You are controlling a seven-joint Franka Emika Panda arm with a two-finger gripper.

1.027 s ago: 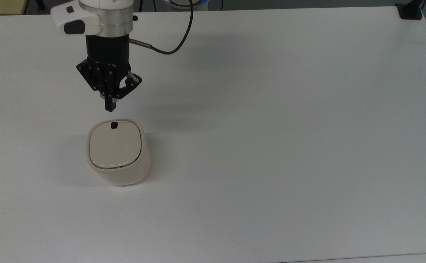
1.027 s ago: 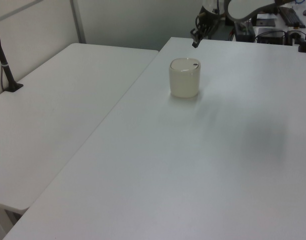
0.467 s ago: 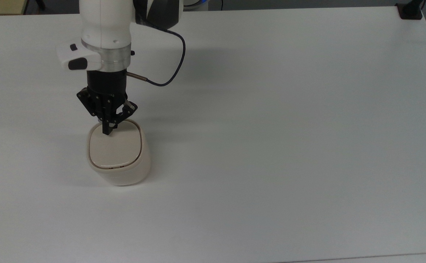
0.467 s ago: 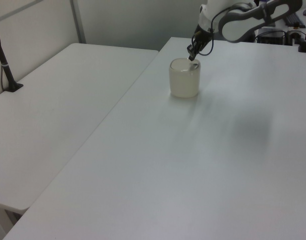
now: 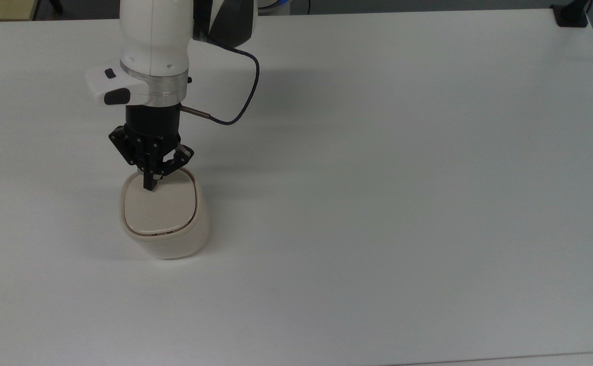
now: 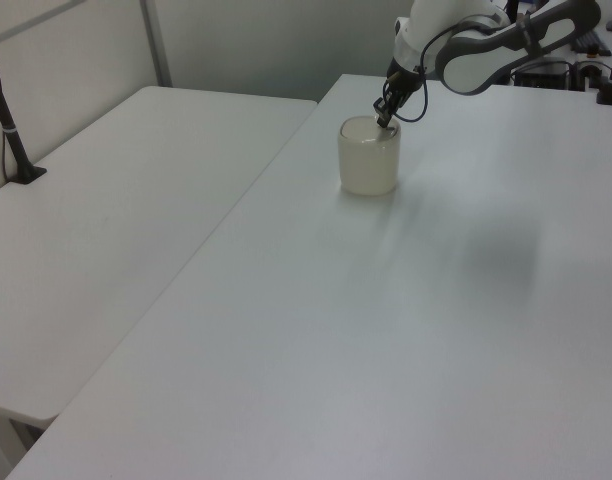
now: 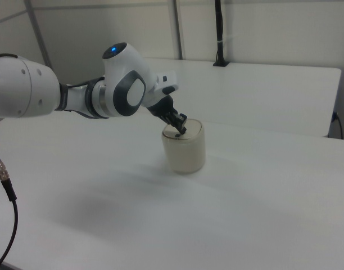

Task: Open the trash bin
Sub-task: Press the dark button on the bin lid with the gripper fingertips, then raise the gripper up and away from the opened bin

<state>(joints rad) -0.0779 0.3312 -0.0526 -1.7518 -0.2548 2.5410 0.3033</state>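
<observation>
— What's the room like?
— I see a white tabletop (image 5: 378,178), a second table (image 6: 116,220) beside it, pale partition walls (image 7: 262,28).
— The trash bin (image 5: 164,223)?
— Left of centre in the top view, lid down; the gripper (image 5: 150,186), jaws together, touches its far edge

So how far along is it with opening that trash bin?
Done: the approach. The gripper, fingers shut, is down on the trash bin at the lid's far edge in the top view, apparently pressing the latch spot. Left: the lid lies flat and closed in the top view and the right view, so it has not popped open yet.
</observation>
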